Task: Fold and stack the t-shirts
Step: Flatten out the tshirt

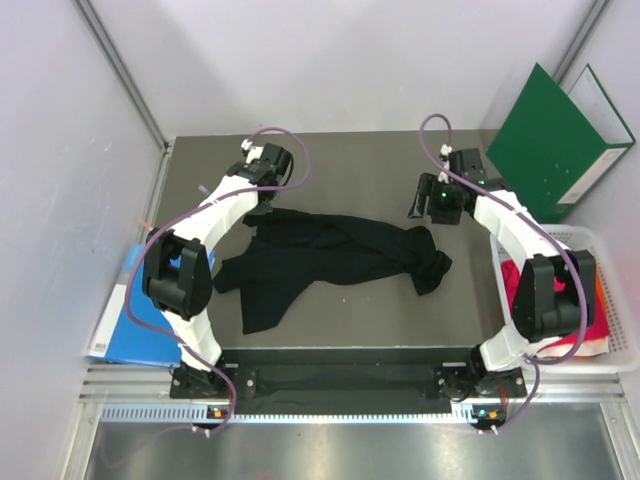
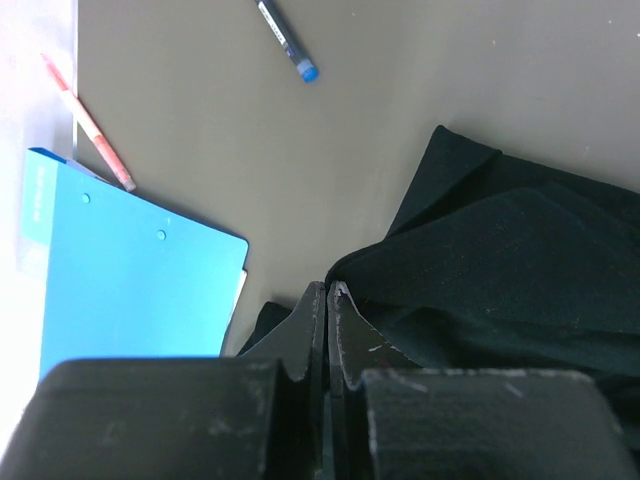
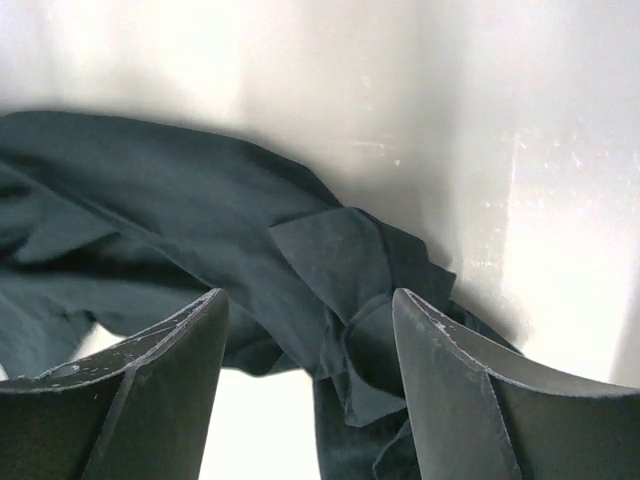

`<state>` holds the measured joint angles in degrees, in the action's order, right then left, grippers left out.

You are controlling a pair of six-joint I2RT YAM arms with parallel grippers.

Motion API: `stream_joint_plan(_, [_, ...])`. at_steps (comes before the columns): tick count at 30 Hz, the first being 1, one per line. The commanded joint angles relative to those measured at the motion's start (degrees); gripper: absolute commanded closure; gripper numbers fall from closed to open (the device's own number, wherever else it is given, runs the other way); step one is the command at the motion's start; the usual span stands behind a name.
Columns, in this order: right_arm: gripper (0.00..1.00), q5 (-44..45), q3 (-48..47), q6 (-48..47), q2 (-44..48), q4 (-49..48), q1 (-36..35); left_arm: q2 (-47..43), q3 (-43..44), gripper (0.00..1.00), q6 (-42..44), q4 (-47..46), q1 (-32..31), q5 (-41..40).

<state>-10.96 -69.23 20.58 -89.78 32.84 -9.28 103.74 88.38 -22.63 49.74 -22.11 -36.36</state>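
Observation:
A black t-shirt (image 1: 330, 255) lies crumpled across the middle of the dark table. My left gripper (image 1: 262, 208) is at its far left corner, and in the left wrist view its jaws (image 2: 328, 290) are pressed together on the shirt's edge (image 2: 480, 270). My right gripper (image 1: 432, 200) hovers open just beyond the shirt's bunched right end. The right wrist view shows the gripper (image 3: 310, 310) wide open, with the black cloth (image 3: 200, 200) below and between the fingers. A magenta-red t-shirt (image 1: 525, 285) with a bit of orange cloth (image 1: 600, 290) lies in the basket at the right.
A white basket (image 1: 600, 235) stands at the table's right edge. A green folder (image 1: 555, 140) leans at the back right. A blue folder (image 1: 135, 320) lies off the left edge, also seen from the left wrist (image 2: 120, 280). A blue pen (image 2: 285, 40) and a red pen (image 2: 90, 125) lie nearby.

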Motion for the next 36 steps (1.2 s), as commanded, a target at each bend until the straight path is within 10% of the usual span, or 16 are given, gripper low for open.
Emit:
stream_joint_plan(1, [0.33, 3.7, -7.0, -5.5, -2.8, 5.4, -4.9, -1.2, 0.5, 1.00, -0.7, 0.9, 0.2, 0.3])
stream_joint_plan(10, [0.04, 20.2, -15.1, -9.5, -11.5, 13.7, -18.6, -0.6, -0.4, 1.00, -1.5, 0.9, 0.2, 1.1])
stream_joint_plan(27, [0.44, 32.0, -9.2, -6.3, -19.8, 9.4, -19.7, -0.6, -2.0, 1.00, -1.5, 0.6, 0.2, 1.3])
stream_joint_plan(36, [0.46, 28.7, -10.0, -5.6, -18.4, 7.2, -19.6, -1.1, -3.2, 1.00, -1.6, 0.6, 0.1, 1.0])
